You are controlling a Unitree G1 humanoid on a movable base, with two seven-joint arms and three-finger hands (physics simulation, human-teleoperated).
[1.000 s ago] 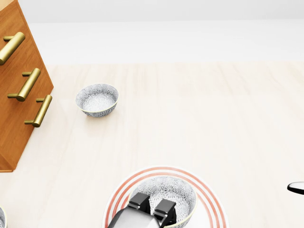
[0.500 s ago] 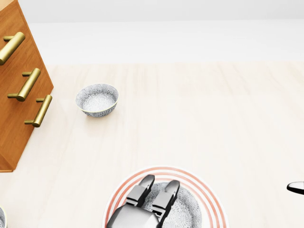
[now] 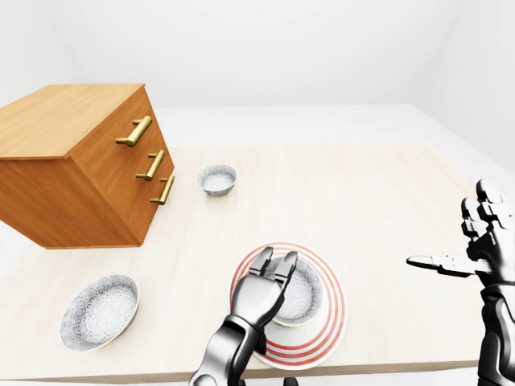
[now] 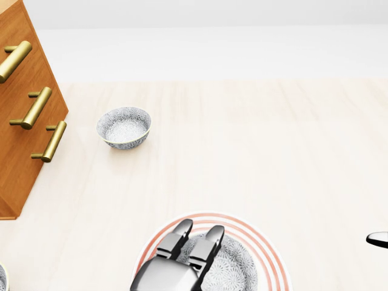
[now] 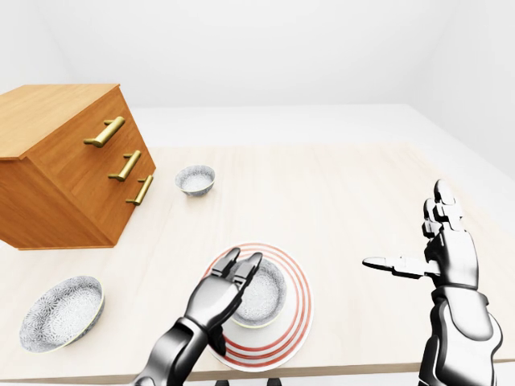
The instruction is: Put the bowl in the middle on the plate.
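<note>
Bowl (image 3: 306,294) sits on the red-ringed plate (image 3: 333,320), partly beneath the left hand (image 3: 259,291), whose fingers reach straight out over it, loosely parted and gripping nothing. Well to that hand's right, the right hand (image 5: 444,251) hovers above the table (image 3: 362,201), fingers spread, empty.

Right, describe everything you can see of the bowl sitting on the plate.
The bowl is small and round, white with a fine grey pattern and a pale rim; it looks ceramic. It stands upright, with nothing visible inside, near the middle of the red-ringed plate. The left hand, fingers open and outstretched, covers its left side in the left-eye view; contact cannot be told.
</note>
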